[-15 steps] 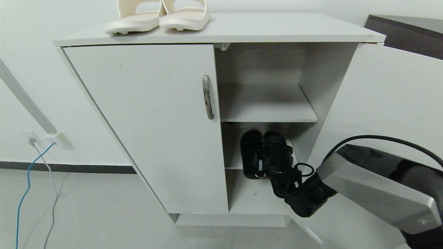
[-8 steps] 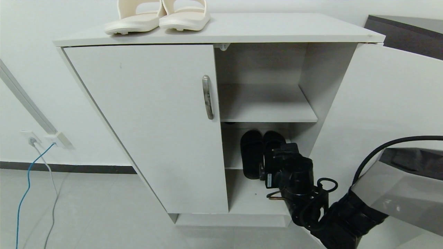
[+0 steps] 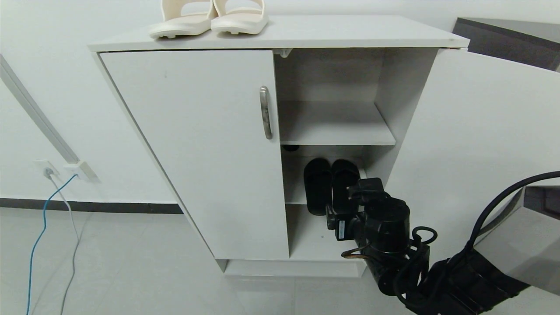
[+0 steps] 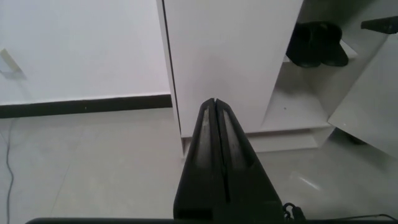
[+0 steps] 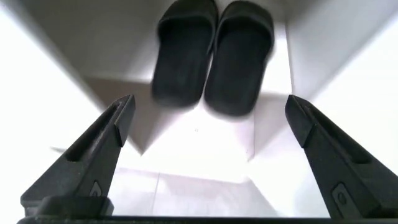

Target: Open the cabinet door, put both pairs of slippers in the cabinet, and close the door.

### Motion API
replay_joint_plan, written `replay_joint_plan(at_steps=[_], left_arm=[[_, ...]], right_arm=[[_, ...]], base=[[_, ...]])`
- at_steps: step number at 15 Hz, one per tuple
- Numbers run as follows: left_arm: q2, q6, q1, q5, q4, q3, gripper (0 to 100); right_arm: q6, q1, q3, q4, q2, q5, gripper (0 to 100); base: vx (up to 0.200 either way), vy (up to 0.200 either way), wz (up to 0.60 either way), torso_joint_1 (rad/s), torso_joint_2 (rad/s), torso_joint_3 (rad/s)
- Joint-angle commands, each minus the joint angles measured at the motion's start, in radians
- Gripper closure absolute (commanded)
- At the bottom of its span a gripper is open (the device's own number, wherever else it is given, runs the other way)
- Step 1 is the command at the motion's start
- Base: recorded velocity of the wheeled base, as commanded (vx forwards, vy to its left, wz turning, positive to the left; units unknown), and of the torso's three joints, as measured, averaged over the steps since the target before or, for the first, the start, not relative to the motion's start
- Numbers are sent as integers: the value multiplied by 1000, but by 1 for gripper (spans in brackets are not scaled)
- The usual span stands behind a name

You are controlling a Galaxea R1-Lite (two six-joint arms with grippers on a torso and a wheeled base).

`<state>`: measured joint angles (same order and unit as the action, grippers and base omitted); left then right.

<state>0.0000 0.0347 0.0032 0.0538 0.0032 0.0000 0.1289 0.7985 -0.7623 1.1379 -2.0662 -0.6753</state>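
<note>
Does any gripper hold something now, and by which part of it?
Nothing is held. The right gripper is open, apart from the black slippers; the left gripper is shut and empty.

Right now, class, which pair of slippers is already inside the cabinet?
The black pair, side by side on a lower shelf in the open compartment; the cream pair sits on top of the cabinet.

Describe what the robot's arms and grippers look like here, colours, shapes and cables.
The right arm has a black, rounded wrist housing and a silver-grey angular shell behind it. A thick black cable arcs over the shell; thinner black loops sit at the wrist. The right gripper has two dark tapered fingers; the left gripper is black with long flat fingers.
</note>
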Motion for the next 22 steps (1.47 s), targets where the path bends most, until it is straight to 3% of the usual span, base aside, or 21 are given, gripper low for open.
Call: replay_joint_plan(at_steps=[1, 22], left_arm=[[0, -1, 0, 0, 0, 0, 100], [2, -1, 0, 0, 0, -2, 100]], right_arm=[[0, 1, 6, 0, 5, 0, 0], [-2, 16, 31, 0, 26, -1, 0]], base=[[0, 0, 0, 0, 0, 0], [0, 0, 0, 0, 0, 5]])
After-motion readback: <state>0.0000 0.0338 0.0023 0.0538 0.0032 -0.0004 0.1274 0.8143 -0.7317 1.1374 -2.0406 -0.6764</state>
